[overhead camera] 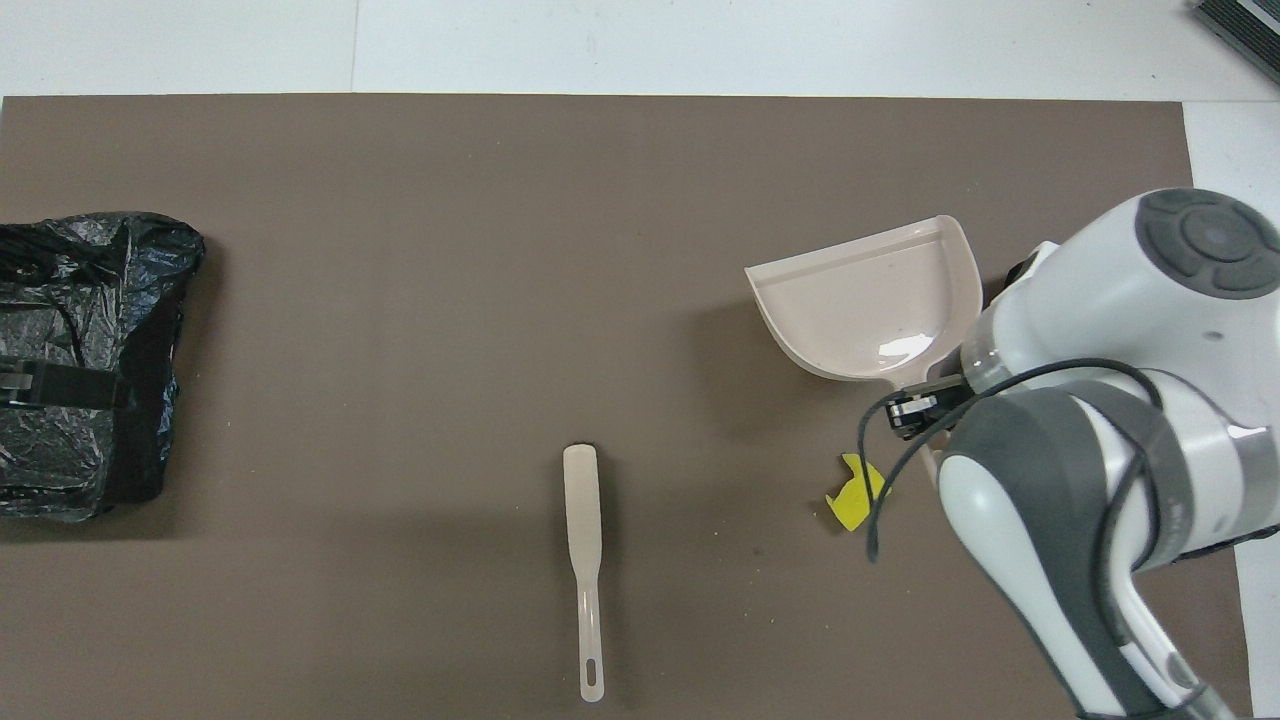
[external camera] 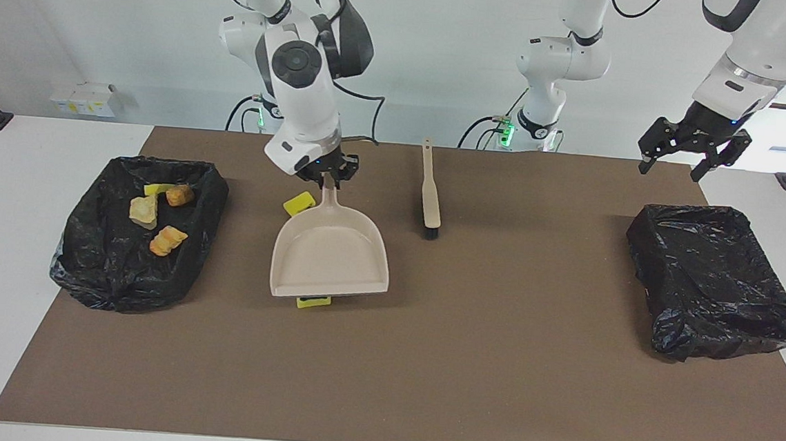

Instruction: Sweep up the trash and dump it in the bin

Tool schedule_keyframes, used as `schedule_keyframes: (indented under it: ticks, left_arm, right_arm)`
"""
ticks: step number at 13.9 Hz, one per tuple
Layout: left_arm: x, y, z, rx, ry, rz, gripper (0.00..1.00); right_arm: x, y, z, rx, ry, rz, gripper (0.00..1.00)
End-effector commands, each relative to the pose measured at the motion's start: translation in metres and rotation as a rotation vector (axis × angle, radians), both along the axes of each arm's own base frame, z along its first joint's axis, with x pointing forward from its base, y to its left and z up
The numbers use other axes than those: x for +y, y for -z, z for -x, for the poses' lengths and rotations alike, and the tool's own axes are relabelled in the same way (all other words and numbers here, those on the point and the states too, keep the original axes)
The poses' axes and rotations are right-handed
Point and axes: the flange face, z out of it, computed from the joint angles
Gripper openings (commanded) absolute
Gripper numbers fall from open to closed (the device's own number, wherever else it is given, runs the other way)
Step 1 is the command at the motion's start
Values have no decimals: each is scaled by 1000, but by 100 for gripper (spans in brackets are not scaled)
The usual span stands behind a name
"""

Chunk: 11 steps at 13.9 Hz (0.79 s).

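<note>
My right gripper (external camera: 328, 172) (overhead camera: 920, 405) is shut on the handle of the beige dustpan (external camera: 332, 254) (overhead camera: 870, 305), which slopes with its lip away from the robots. A yellow and green scrap of trash (external camera: 312, 303) peeks out under that lip; anything else beneath the pan is hidden. A yellow scrap (external camera: 299, 203) (overhead camera: 850, 500) lies on the mat beside the handle. Several scraps (external camera: 144, 208) lie in the black-lined bin (external camera: 96, 265) at the right arm's end. My left gripper (external camera: 670, 167) hangs open and empty in the air at its own end of the table.
The beige brush (external camera: 430, 188) (overhead camera: 583, 560) lies on the brown mat near the robots, bristles pointing away from them. A second black-lined bin (external camera: 714, 277) (overhead camera: 80, 300) sits at the left arm's end. My right arm hides the other bin in the overhead view.
</note>
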Motion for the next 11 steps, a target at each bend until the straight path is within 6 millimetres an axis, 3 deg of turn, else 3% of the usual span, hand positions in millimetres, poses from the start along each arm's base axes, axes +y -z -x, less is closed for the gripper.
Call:
schedule_keyframes:
  ticks: [1, 6, 9, 11]
  left_arm:
    - [0, -5, -5, -29, -55, -4, 100]
    - [-5, -2, -3, -20, -49, -4, 100]
    - [-17, 4, -9, -19, -32, -3, 100]
    - [-22, 11, -22, -62, -27, 0, 100]
  right_arm:
    - [51, 12, -16, -6, 67, -25, 0]
    - [135, 53, -51, -47, 126, -68, 0]
    - [163, 79, -67, -69, 143, -90, 0]
    - [165, 86, -70, -69, 142, -89, 0]
